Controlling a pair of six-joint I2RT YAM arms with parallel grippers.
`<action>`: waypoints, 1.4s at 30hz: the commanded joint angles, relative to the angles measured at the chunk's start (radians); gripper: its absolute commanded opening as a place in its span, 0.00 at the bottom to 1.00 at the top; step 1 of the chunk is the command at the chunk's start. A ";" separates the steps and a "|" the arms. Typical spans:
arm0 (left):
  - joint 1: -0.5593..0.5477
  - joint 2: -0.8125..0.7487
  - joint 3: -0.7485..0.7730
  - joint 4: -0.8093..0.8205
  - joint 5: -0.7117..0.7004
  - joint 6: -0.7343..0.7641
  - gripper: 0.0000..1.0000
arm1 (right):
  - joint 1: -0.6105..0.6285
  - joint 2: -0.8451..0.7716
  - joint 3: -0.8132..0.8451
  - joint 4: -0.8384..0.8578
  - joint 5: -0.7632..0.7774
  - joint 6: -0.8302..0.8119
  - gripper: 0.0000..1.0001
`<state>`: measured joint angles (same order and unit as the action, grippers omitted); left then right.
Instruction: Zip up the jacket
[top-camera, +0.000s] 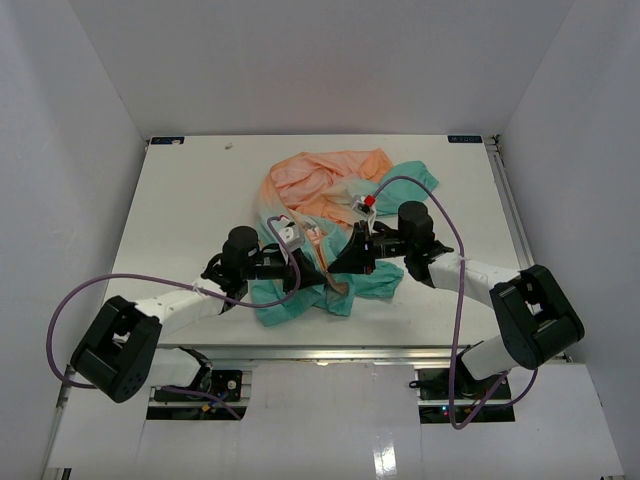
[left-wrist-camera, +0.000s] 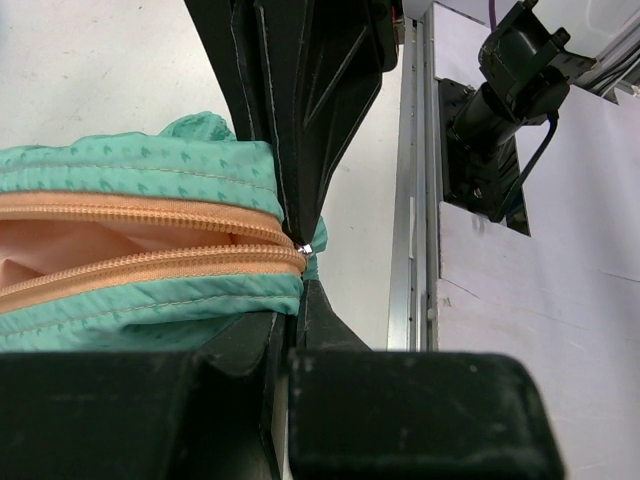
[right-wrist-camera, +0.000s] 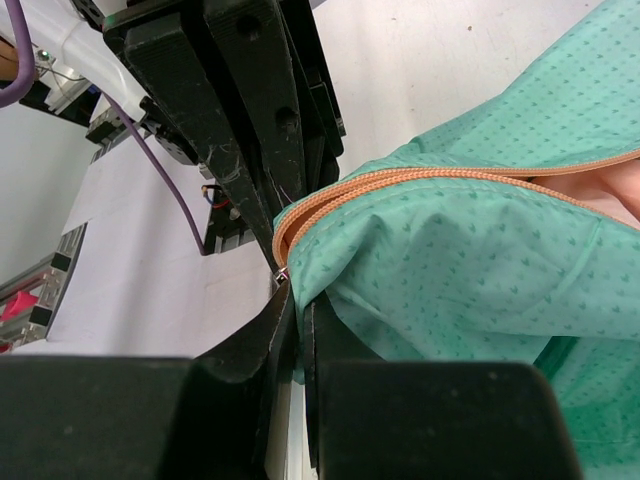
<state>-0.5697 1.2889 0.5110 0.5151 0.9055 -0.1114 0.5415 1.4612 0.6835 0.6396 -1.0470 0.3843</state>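
The jacket (top-camera: 325, 190) lies crumpled mid-table, peach-orange at the far side and teal (top-camera: 290, 300) at the near side. My left gripper (top-camera: 312, 268) and right gripper (top-camera: 345, 265) meet tip to tip at its near teal hem. In the left wrist view my left gripper (left-wrist-camera: 298, 285) is shut on the teal hem where the two orange zipper tapes (left-wrist-camera: 150, 235) join at a small silver piece (left-wrist-camera: 306, 247). In the right wrist view my right gripper (right-wrist-camera: 298, 295) is shut on the same teal corner (right-wrist-camera: 450, 250), beside the orange zipper (right-wrist-camera: 330, 195). The zipper stands open further along.
The white table (top-camera: 180, 210) has white walls on three sides. A metal rail (left-wrist-camera: 412, 200) runs along the near edge. Purple cables (top-camera: 440, 215) loop over both arms. The other arm's black fingers (left-wrist-camera: 300, 100) fill the top of each wrist view.
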 joint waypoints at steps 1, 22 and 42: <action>-0.004 0.016 0.024 -0.069 0.054 0.042 0.00 | -0.002 -0.031 0.081 0.003 -0.022 -0.018 0.08; -0.010 0.034 0.033 -0.119 -0.071 0.075 0.00 | -0.033 -0.045 0.098 -0.029 0.018 0.015 0.08; 0.029 0.181 0.047 0.104 0.168 -0.360 0.00 | 0.039 -0.127 0.259 -0.667 0.582 -0.307 0.50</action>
<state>-0.5614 1.4242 0.5518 0.5266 0.9853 -0.3178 0.5443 1.4273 0.8959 0.0950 -0.6455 0.1514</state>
